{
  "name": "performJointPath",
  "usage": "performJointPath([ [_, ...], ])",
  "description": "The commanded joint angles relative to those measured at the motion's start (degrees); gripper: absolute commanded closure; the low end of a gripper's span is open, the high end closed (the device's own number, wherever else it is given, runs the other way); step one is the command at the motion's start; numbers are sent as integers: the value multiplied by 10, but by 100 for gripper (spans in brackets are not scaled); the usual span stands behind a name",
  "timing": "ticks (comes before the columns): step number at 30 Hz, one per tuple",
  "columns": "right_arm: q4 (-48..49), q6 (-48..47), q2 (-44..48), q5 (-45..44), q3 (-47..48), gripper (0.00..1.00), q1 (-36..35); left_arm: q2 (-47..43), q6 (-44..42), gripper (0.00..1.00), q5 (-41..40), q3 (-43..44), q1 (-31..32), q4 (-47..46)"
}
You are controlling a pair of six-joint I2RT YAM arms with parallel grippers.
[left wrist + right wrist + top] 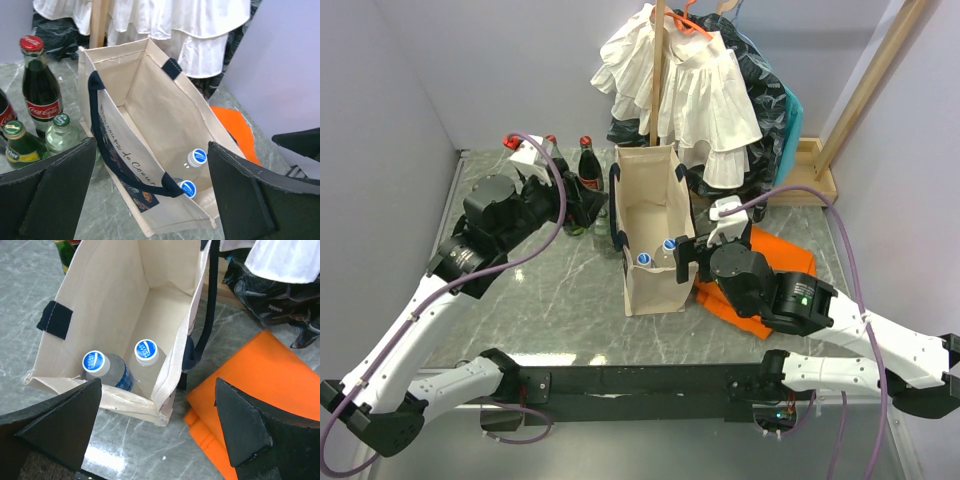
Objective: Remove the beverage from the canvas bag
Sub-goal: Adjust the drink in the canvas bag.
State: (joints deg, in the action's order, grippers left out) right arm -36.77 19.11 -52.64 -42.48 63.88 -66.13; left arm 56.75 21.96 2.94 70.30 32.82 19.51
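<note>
Task not finished: two plastic bottles (95,361) w/ blue caps stand inside the canvas bag (655,285), at its 6 o'clock end in top view. Left gripper (151,145), at the bag's 9 o'clock, and right gripper (157,382), at 4 o'clock, are both spread wide and hold nothing. Writing: the caps seem to read "Pocari Sweat". The glass bottle (40,95) outside says Coca-Cola. The bag print is script, maybe "de Coeur".
</note>
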Motion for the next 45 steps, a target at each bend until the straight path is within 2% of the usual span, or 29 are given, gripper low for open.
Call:
performJointPath([
  [1, -20, 21, 11, -26, 31, 0, -3, 1, -5, 4, 52, 35, 2, 8],
  [8, -26, 38, 22, -65, 8, 0, -4, 49, -12, 4, 144, 67, 2, 21],
  [12, -24, 51, 18, -79, -9, 0, -3, 64, -20, 4, 188, 53, 3, -1],
  [17, -30, 99, 11, -89, -38, 0, -3, 103, -33, 3, 227, 66, 19, 0],
  [21, -1, 118, 23, -88, -66, 0, -2, 144, -61, 4, 202, 101, 51, 31],
  [27, 28, 111, 11, -105, -87, 0, 7, 187, -77, 4, 196, 124, 76, 26],
  [33, -5, 132, -24, -131, -67, 0, 20, 220, -94, 3, 182, 148, 83, 40],
  [35, 11, 117, -23, -114, -68, 0, 22, 230, -93, 2, 187, 151, 85, 41],
  [40, -72, 181, -25, -92, -62, 0, 20, 245, -93, 1, 186, 159, 95, 51],
  [45, -78, 194, 6, -67, -93, 0, 20, 254, -96, 1, 184, 157, 105, 60],
])
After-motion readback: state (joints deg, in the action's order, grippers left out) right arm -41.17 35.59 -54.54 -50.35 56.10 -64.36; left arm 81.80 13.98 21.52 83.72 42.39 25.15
